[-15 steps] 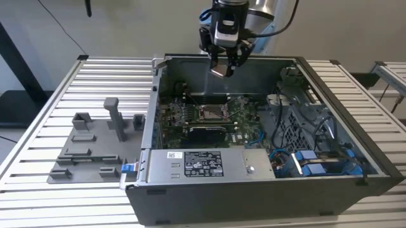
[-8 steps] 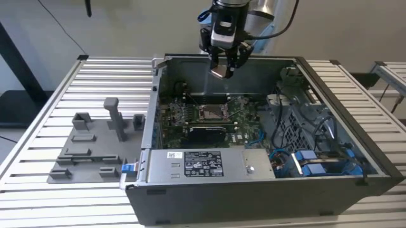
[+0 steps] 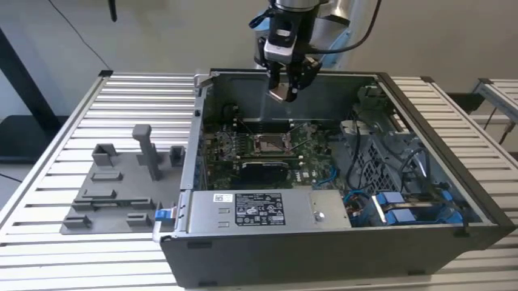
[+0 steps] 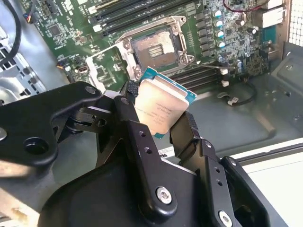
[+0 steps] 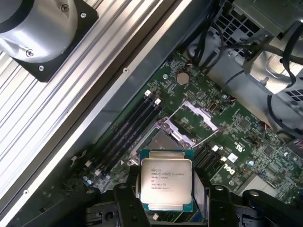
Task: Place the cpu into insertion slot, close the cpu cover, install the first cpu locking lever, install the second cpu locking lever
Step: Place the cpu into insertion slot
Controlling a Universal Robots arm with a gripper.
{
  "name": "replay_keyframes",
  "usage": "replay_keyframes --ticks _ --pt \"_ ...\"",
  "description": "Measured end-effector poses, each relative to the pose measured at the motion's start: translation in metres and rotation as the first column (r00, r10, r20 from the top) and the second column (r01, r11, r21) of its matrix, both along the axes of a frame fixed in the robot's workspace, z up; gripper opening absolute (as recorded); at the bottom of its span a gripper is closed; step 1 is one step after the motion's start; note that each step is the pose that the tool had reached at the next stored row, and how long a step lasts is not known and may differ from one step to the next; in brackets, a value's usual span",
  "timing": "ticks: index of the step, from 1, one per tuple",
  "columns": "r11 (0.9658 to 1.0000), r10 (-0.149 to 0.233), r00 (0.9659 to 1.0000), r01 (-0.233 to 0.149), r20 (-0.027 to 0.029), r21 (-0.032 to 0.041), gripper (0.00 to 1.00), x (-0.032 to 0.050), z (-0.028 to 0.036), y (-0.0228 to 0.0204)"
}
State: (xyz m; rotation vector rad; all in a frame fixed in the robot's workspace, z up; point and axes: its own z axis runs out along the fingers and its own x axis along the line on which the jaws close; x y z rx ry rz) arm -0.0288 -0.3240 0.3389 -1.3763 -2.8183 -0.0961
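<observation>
My black gripper hangs over the back of the open computer case, shut on the cpu. The cpu is a flat square chip with a grey-tan lid and a teal edge, clamped by its sides between the fingers in both wrist views. Below it on the green board lies the insertion slot, with a brownish centre and a silver rim. The slot's cover is swung open beside the slot. The cpu is well above the slot and apart from it.
Memory slots run along both sides of the socket. A silver power supply sits at the case front, with blue-tagged cables on the exterior view's right. A grey fixture with upright pegs stands on the slatted table on the exterior view's left.
</observation>
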Motion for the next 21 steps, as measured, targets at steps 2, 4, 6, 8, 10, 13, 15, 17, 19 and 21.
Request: replay_keyframes --ticks 2,4,6,8,10,13,15,17,19,21 --pt "0.9997 -0.026 0.9997 0.026 -0.0011 -0.0001 0.54 0.0 -0.0008 0.0" --pt "0.999 -0.045 0.999 0.045 -0.0013 -0.0004 0.54 0.0 -0.0015 0.0" --pt "0.9982 -0.06 0.9982 0.06 -0.0012 -0.0019 0.54 0.0 -0.0023 0.0" --pt "0.9972 -0.074 0.9973 0.074 -0.0009 -0.0047 0.54 0.0 -0.0033 0.0" --pt "0.9961 -0.088 0.9962 0.088 -0.0007 -0.0076 0.54 0.0 -0.0043 0.0" --pt "0.9932 -0.116 0.9932 0.116 -0.0009 -0.0083 0.54 0.0 -0.0058 0.0001" --pt "0.989 -0.147 0.9891 0.147 -0.001 -0.0084 0.54 0.0 -0.0067 0.0001" --pt "0.983 -0.183 0.9831 0.183 -0.001 -0.0083 0.54 0.0 -0.0074 0.0001" --pt "0.9758 -0.219 0.9758 0.219 -0.001 -0.0084 0.54 0.0 -0.0081 0.0001" --pt "0.9671 -0.254 0.9671 0.254 -0.001 -0.0083 0.54 0.0 -0.0087 0.0001"
